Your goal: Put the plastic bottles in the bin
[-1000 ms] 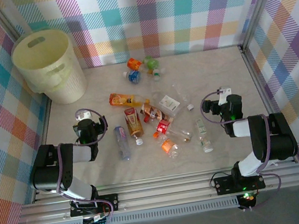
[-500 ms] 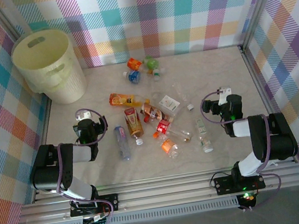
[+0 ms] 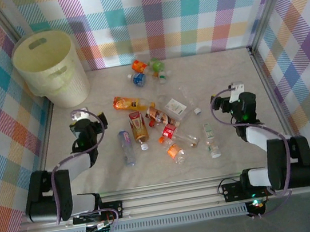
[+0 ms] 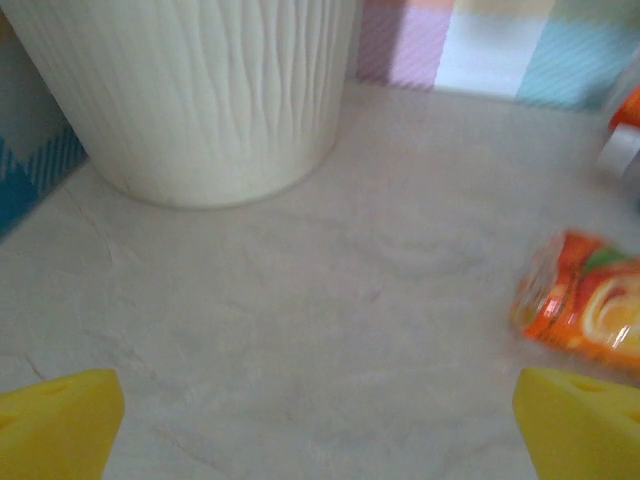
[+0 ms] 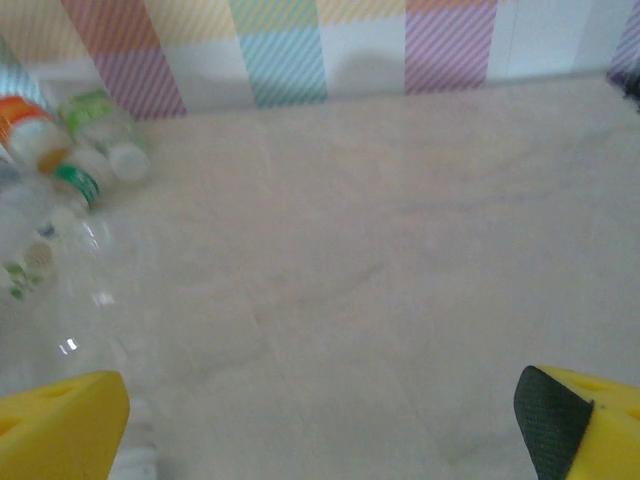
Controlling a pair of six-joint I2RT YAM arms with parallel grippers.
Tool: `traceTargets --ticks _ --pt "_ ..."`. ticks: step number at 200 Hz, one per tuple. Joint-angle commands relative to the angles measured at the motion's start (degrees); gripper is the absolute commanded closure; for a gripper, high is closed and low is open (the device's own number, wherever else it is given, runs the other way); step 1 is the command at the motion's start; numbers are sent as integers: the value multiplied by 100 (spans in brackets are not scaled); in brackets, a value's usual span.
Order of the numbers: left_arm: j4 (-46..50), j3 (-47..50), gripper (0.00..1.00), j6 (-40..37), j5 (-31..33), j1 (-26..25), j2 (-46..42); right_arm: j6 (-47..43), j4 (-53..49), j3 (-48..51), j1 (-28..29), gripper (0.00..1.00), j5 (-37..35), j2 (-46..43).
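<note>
Several plastic bottles lie scattered mid-table: an orange-labelled one, a brown one, a clear blue one, a red one and a clear green-labelled one. More bottles cluster at the back. The cream bin stands upright in the far-left corner. My left gripper is open and empty, left of the pile, facing the bin, with the orange bottle to its right. My right gripper is open and empty over bare table, with bottles to its far left.
A small white box-like item lies among the bottles. Plaid walls close in the table on three sides, and metal posts run along the right. An aluminium rail carries both arm bases at the near edge.
Both arms have reached forward from their bases. The left gripper moved up and slightly left towards the bin, the right gripper slightly up. Both stay open and the bottles have not moved.
</note>
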State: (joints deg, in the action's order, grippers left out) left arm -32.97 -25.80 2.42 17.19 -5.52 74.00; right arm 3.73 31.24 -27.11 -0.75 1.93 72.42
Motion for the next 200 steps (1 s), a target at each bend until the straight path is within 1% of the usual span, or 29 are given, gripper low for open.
traceTargets --ticks 1,22,39,50,66,78,92,108,118,129,146,172,200 --pt "1100 -382 0 616 84 -44 -476 667 -1527 -518 28 0 24 -273" --pt "2334 -794 0 1557 5 -133 -878 1415 -2988 -995 29 0 132 -307" --pt "3147 -1057 0 2156 -241 -257 -1091 1676 -3831 -1184 29 0 788 -299" --pt "3553 -1172 0 2508 -267 -362 -1217 1733 -4310 -1304 66 0 1229 -252" --pt "3879 -1211 0 3041 -401 -419 -1380 1810 -4909 -1458 249 0 1382 -200" --pt "3892 -1160 0 3361 -606 -424 -1489 1792 -5317 -1536 453 0 1163 -207" --pt "3903 -1162 0 3604 -934 -424 -1549 1819 -5543 -1544 672 0 899 -215" --pt "3925 -1221 0 3750 -1253 -424 -1533 1709 -5597 -1550 908 0 1043 -108" --pt "3755 -1170 0 3781 -1464 -430 -1566 1577 -5735 -1665 1134 0 1061 76" --pt "3618 -1130 0 3799 -1597 -441 -1594 1524 -5935 -1822 1421 1 648 318" --pt "3654 -1161 0 3818 -1619 -450 -1629 1545 -6079 -2016 1736 3 -78 681" --pt "3613 -1169 0 3793 -1865 -472 -1637 1590 -6223 -2221 1943 7 -586 1055" --pt "3292 -1043 0 3878 -2299 -551 -1580 1797 -6290 -2273 1964 12 -993 1210"
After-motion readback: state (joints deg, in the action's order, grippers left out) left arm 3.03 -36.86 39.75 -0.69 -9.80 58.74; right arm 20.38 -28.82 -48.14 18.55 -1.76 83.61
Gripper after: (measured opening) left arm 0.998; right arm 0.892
